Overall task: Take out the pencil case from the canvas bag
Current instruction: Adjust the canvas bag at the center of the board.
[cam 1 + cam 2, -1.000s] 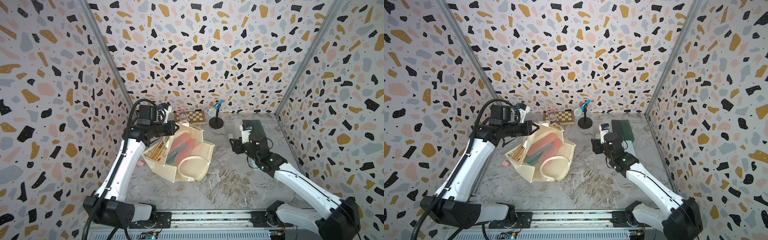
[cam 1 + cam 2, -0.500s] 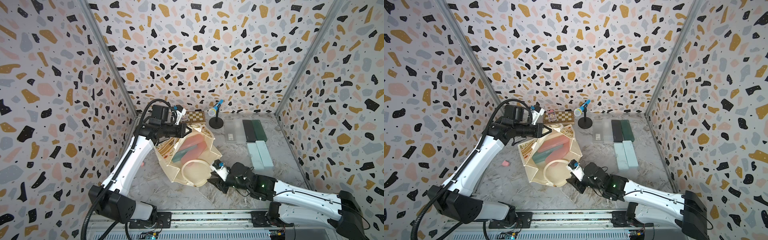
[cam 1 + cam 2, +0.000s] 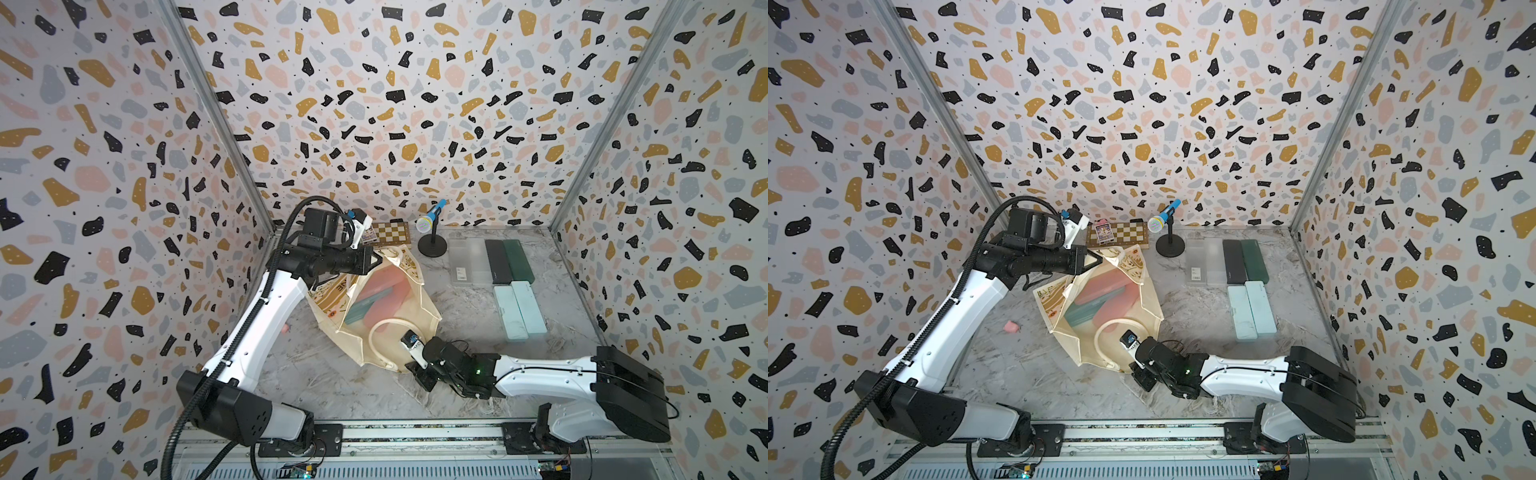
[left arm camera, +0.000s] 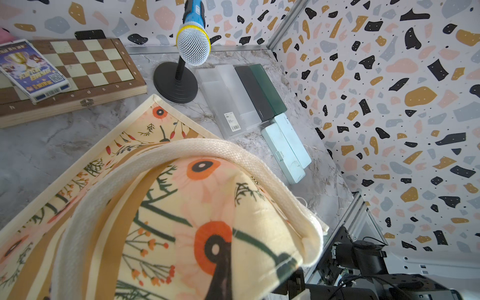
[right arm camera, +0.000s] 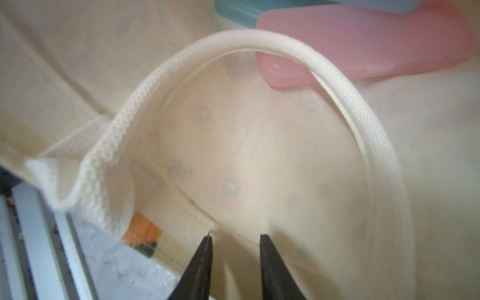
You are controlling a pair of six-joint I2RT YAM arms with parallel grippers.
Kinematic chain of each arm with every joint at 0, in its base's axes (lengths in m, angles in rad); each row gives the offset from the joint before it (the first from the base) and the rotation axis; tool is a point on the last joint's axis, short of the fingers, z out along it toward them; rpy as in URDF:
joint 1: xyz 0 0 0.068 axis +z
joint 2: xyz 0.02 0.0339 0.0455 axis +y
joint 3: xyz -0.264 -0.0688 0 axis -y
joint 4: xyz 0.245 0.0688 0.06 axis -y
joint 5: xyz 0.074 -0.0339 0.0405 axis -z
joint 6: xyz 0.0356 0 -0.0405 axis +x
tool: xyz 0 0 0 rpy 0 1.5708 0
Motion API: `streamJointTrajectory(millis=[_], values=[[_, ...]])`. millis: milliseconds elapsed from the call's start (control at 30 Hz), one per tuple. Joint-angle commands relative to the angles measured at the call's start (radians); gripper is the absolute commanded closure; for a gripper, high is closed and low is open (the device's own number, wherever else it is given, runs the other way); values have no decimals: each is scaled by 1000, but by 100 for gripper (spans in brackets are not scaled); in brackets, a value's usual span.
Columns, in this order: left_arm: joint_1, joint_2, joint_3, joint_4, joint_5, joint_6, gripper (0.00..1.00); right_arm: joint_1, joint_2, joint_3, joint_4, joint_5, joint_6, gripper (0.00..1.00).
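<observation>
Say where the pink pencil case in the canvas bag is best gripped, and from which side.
Probably grip the pink pencil case at its rounded end beside the handle, across its width, coming from the front through the open canvas bag: that end lies uncovered.

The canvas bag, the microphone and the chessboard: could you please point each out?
Canvas bag (image 3: 390,347), in a top view, cream panel inside the handle loop.
Microphone (image 4: 193,42), left wrist view, mesh head.
Chessboard (image 4: 96,65), left wrist view, checkered playing surface.
</observation>
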Motion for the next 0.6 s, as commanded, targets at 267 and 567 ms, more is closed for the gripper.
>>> streamJointTrajectory(millis=[267,567], values=[[-1,90,202,-9,32,-7,100,-89,323,180,137,-8,43,68],[-11,13,61,-6,47,67,100,-100,339,218,130,-17,48,69]])
